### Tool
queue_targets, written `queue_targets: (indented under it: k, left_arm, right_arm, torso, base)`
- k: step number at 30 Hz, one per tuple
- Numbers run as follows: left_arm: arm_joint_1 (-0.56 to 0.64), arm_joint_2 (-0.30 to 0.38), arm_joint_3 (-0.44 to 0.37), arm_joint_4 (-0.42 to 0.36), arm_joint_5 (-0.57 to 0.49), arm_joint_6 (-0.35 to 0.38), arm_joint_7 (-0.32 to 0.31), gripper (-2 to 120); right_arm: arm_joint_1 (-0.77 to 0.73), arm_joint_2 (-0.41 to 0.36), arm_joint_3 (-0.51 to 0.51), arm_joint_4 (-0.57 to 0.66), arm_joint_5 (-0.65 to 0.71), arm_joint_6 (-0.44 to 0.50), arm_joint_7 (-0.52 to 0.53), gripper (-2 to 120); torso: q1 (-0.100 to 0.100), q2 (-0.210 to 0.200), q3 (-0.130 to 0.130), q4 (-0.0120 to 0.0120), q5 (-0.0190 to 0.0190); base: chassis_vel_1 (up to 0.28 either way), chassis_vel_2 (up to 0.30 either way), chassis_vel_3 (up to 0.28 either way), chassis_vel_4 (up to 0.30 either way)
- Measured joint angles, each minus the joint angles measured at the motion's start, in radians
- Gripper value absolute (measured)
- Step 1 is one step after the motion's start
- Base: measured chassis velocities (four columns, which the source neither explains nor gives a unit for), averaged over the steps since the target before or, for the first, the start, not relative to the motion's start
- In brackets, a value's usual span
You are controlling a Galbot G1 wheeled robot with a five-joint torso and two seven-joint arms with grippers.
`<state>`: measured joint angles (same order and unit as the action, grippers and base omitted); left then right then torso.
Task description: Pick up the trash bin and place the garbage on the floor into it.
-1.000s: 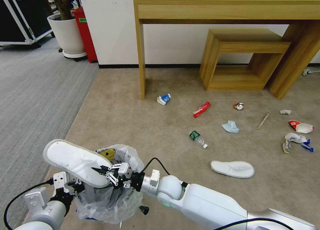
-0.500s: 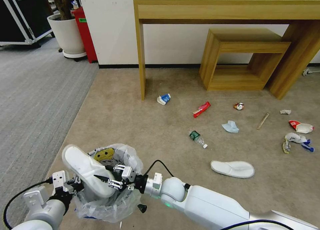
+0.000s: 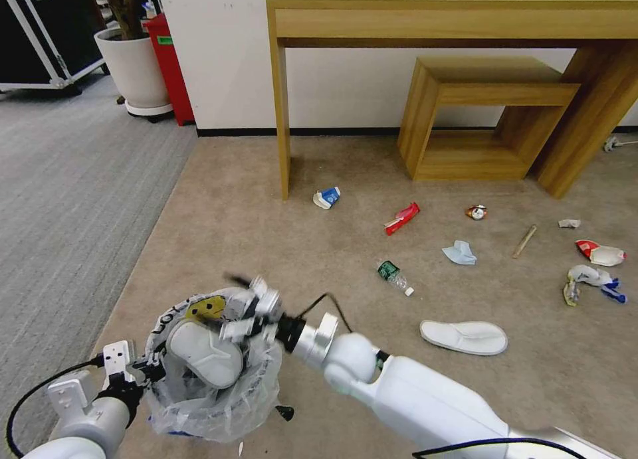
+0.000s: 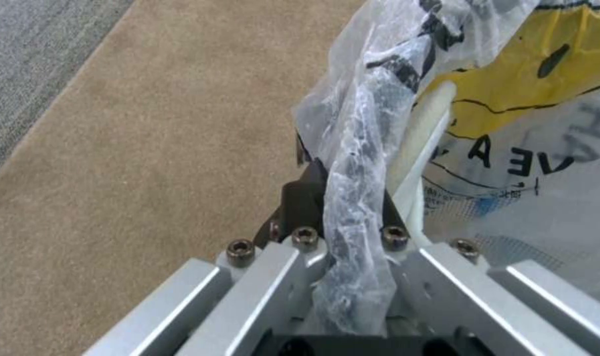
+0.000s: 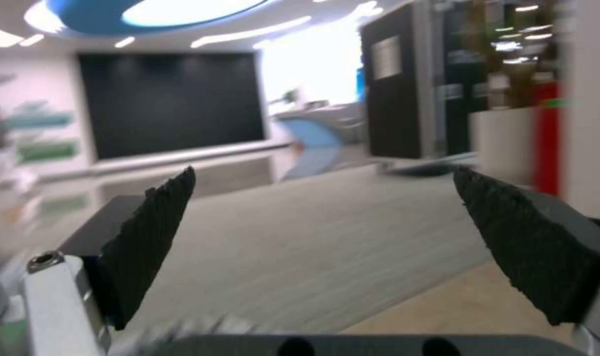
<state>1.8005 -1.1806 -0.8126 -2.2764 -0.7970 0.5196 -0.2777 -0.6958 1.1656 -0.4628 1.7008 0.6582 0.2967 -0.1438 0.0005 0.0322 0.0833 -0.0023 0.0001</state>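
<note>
The left hand (image 3: 143,371) is clamped on the bag-covered rim of the trash bin (image 3: 199,406), its fingertips buried in plastic. A white slipper (image 3: 203,354) stands inside, half hidden. Above it the blurred right hand (image 3: 247,305) gapes, holding nothing. A second slipper (image 3: 463,337) lies on the floor (image 3: 319,246).

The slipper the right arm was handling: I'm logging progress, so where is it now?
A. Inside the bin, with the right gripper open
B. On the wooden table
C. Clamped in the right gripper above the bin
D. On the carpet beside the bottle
A. The slipper sits inside the bin, while the right gripper has its jaws spread wide with nothing between them; the left gripper grips the bin's bag-covered rim.
</note>
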Motion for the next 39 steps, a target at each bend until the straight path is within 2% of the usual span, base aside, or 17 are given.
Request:
queue_targets:
  k: [3, 5, 10, 12, 13, 15, 17, 23, 30, 35, 39]
  left_arm:
    - [-0.002, -0.002, 0.003, 0.005, 0.003, -0.001, 0.001, 1]
    - [-0.006, -0.005, 0.007, 0.011, 0.007, -0.002, 0.003, 1]
    - [-0.008, -0.007, 0.008, 0.013, 0.010, 0.003, 0.003, 1]
    - [-0.008, -0.012, 0.009, 0.014, 0.019, 0.021, 0.003, 1]
    - [-0.008, -0.012, 0.009, 0.014, 0.019, 0.021, 0.003, 1]
    - [-0.007, -0.014, 0.010, 0.016, 0.024, 0.029, 0.003, 1]
    - [-0.007, -0.014, 0.010, 0.016, 0.026, 0.030, 0.003, 1]
    - [-0.019, -0.012, 0.009, 0.030, 0.036, 0.043, -0.002, 1]
    - [-0.032, -0.016, 0.011, 0.034, 0.054, 0.080, -0.011, 1]
    - [-0.025, -0.011, 0.005, 0.031, 0.056, 0.085, -0.011, 1]
    - [-0.012, -0.014, 0.000, 0.023, 0.081, 0.097, 0.005, 1]
  right_arm:
    - [-0.025, -0.020, 0.057, 0.051, 0.026, -0.033, 0.047, 100]
    - [-0.066, -0.060, 0.127, 0.096, 0.046, -0.055, 0.080, 100]
    - [-0.101, -0.110, 0.203, 0.125, 0.055, -0.071, 0.107, 100]
    - [-0.132, -0.156, 0.286, 0.152, 0.052, -0.107, 0.171, 100]
    - [-0.132, -0.156, 0.286, 0.152, 0.052, -0.107, 0.171, 100]
    - [-0.154, -0.176, 0.339, 0.166, 0.037, -0.147, 0.237, 100]
    - [-0.161, -0.182, 0.354, 0.168, 0.032, -0.152, 0.251, 100]
    - [-0.237, -0.212, 0.505, 0.167, -0.055, -0.219, 0.387, 100]
    - [-0.302, -0.212, 0.579, 0.143, -0.118, -0.242, 0.453, 100]
    - [-0.326, -0.209, 0.602, 0.143, -0.135, -0.297, 0.516, 100]
    - [-0.340, -0.205, 0.615, 0.135, -0.156, -0.302, 0.534, 100]
  torso:
    - [0.000, 0.000, 0.000, 0.0000, 0.0000]
    - [0.000, 0.000, 0.000, -0.0001, 0.0001]
    - [0.000, 0.000, 0.000, -0.0002, 0.0002]
    - [0.000, 0.000, 0.000, -0.0001, 0.0002]
    - [0.000, 0.000, 0.000, -0.0001, 0.0002]
    - [0.000, 0.000, 0.000, 0.0000, 0.0001]
    - [0.000, 0.000, 0.000, 0.0000, 0.0002]
    - [0.000, 0.000, 0.000, -0.0001, 0.0000]
    - [0.000, 0.000, 0.000, -0.0001, 0.0001]
    - [0.000, 0.000, 0.000, -0.0001, 0.0001]
    - [0.000, 0.000, 0.000, 0.0001, 0.0000]
  base:
    - [0.000, 0.000, 0.000, 0.000]
    - [0.000, 0.000, 0.000, 0.000]
    - [0.000, 0.000, 0.000, 0.000]
    - [0.000, 0.000, 0.000, 0.000]
    - [0.000, 0.000, 0.000, 0.000]
    - [0.000, 0.000, 0.000, 0.000]
    - [0.000, 0.000, 0.000, 0.000]
    - [0.000, 0.000, 0.000, 0.000]
    - [0.000, 0.000, 0.000, 0.000]
    - [0.000, 0.000, 0.000, 0.000]
    - [0.000, 0.000, 0.000, 0.000]
